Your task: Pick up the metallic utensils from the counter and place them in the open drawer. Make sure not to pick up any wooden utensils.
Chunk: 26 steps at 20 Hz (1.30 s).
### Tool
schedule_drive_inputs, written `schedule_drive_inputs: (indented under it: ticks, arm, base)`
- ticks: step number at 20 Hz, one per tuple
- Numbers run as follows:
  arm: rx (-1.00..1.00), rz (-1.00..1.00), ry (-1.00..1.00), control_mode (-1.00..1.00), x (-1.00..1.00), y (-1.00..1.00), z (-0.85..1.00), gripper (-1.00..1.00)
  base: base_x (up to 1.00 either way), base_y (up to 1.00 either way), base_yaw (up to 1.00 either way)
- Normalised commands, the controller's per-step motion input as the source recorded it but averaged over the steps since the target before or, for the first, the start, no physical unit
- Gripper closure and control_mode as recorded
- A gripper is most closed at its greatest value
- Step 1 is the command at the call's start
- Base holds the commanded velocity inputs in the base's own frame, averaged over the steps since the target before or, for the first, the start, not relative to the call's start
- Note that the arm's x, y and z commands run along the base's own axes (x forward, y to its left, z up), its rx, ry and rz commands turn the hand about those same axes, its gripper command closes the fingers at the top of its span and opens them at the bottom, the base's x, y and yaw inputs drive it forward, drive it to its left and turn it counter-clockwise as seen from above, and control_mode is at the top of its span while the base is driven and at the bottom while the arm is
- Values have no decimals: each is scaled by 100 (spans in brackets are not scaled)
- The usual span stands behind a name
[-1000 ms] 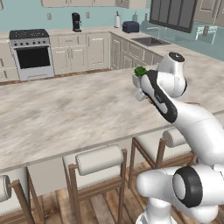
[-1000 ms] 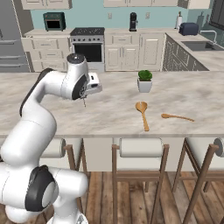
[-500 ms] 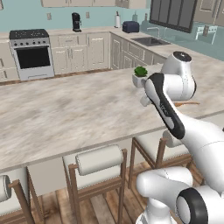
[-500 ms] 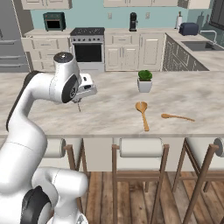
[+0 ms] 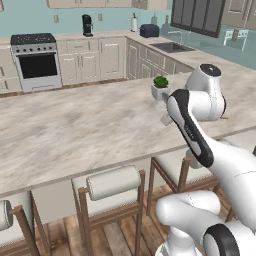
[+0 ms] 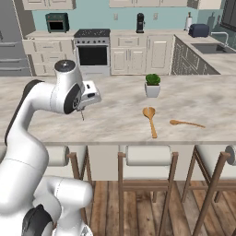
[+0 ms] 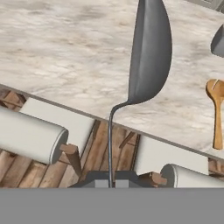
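Grey metal spoon (image 7: pixel 148 57) in hand, carried above the marbled beige counter (image 6: pixel 115 115).
My gripper (image 7: pixel 111 179) pinched its thin handle end, bowl hanging forward; 2 tan wooden utensils (image 6: pixel 150 118) deliberately stayed down.

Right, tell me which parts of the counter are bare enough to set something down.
The counter is bare across its left half, from the gripper holding the metal spoon leftwards. Crowded on the right: potted plant, wooden spoon and a second wooden utensil; a narrow gap lies between those two.
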Motion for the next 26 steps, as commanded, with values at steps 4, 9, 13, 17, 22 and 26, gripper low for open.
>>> schedule_drive_inputs:
  ticks: [4,9,13,17,22,26]
  arm:
    - [0,0,0,100,-2,0,0,100]
    - [0,0,0,100,0,0,0,100]
    - [0,0,0,100,0,0,0,100]
    - [0,0,0,100,0,0,0,100]
    - [0,0,0,100,0,0,0,100]
    - [0,0,0,100,0,0,0,100]
  base:
    - [-6,0,0]
    - [-72,55,0]
    - [-87,100,0]
    - [-100,100,0]
    - [-100,100,-1]
    - [-86,100,-6]
